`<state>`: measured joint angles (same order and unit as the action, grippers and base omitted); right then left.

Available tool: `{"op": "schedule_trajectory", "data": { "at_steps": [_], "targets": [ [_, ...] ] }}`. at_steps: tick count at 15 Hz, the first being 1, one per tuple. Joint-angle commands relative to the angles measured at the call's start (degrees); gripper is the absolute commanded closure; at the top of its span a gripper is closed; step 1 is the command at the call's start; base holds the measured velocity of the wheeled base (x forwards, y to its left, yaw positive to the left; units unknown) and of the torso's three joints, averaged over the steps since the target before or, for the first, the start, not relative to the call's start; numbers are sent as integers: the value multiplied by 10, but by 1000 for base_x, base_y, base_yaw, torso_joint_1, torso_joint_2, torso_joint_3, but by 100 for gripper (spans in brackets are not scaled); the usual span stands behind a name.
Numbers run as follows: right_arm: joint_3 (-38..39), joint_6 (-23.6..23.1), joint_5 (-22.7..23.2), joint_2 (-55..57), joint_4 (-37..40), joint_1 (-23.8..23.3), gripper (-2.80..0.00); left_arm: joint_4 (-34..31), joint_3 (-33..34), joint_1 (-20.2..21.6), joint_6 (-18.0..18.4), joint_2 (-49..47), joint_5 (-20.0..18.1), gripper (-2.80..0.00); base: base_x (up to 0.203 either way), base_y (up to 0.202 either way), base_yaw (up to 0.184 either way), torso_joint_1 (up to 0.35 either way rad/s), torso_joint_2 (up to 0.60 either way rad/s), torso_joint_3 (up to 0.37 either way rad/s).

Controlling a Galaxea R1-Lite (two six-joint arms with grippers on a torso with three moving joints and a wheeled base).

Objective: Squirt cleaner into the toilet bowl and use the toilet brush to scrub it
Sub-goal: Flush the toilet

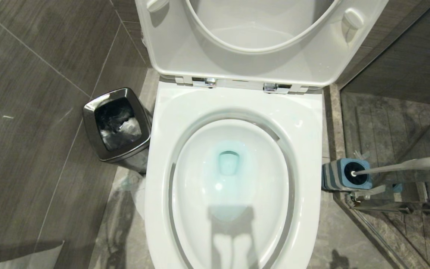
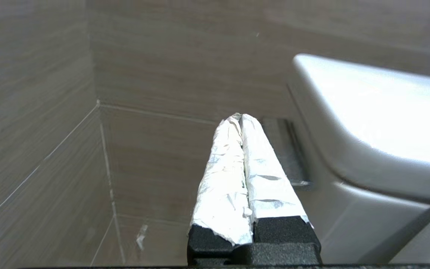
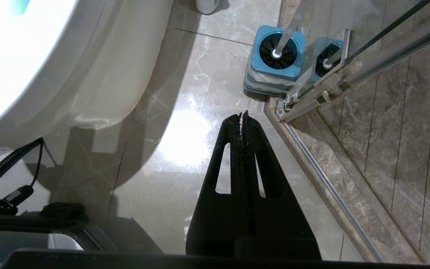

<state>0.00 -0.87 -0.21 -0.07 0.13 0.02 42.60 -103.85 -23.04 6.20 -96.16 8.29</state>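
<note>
Left gripper (image 2: 242, 118): foil-wrapped fingers pressed together on nothing, pointing at a grey-brown tiled wall; seen only in its own wrist view, lower centre.
Right gripper (image 3: 243, 116): black slotted fingers pressed together, empty, hanging over the floor; seen only in its own wrist view, lower centre.
Floor (image 3: 185, 142): glossy grey marbled stone, with a bright glare patch just left of the right fingertips.
Toilet bowl (image 1: 233, 112): large glossy white ceramic bowl filling the head view's centre, seat and lid raised at the top edge.
Cleaner (image 1: 229, 161): translucent teal-blue liquid pooled at the drain, middle of the basin.
Toilet brush (image 1: 401, 167): slim white handle leaning right, black bristle head seated in a squarish blue-and-grey holder (image 1: 334, 175), right of the bowl.
Waste bin (image 1: 118, 125): small steel bin, left of the bowl.
Glass shower door (image 3: 368, 67): its metal frame stands just beside the holder; the right wrist view shows the holder mirrored in it.
</note>
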Motion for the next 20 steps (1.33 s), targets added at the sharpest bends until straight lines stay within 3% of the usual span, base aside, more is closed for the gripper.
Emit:
{"op": "schedule_trajectory", "data": {
  "at_steps": [1, 5, 9, 13, 20],
  "targets": [
    [1, 0, 0, 1, 0, 1, 0, 6, 1, -9, -7, 3, 1, 0, 0, 0, 0, 0, 0, 0],
    [1, 0, 0, 1, 0, 0, 0, -1, -12, -34, -7, -6, -6, 0, 0, 0, 0, 0, 0, 0],
    [1, 0, 0, 1, 0, 1, 0, -59, -78, -59, -3, -32, -8, 0, 0, 0, 0, 0, 0, 0],
    [1, 0, 0, 1, 0, 1, 0, -88, -78, -61, -2, -39, -32, 0, 0, 0, 0, 0, 0, 0],
    [1, 0, 0, 1, 0, 1, 0, -94, -78, -56, 9, -56, -30, 0, 0, 0, 0, 0, 0, 0]
  ]
}}
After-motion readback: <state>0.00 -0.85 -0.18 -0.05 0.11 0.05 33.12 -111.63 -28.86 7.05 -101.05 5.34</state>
